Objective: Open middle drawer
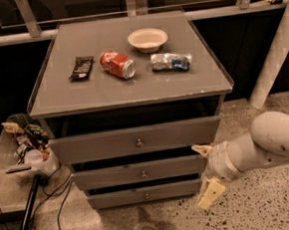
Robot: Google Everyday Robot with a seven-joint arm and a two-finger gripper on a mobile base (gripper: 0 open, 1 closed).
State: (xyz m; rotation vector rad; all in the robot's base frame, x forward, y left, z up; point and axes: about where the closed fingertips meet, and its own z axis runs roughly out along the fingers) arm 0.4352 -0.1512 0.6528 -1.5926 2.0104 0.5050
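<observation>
The middle drawer (109, 175) sits pushed in, its knob (143, 175) untouched, and the gripper (207, 172) hovers with fingers spread below the counter's (133, 95) front right corner, so the pull isn't yet begun.

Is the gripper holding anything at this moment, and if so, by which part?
Nothing is held. The gripper hangs with jaws open, by the right end of the middle drawer, well away from its knob.
</observation>
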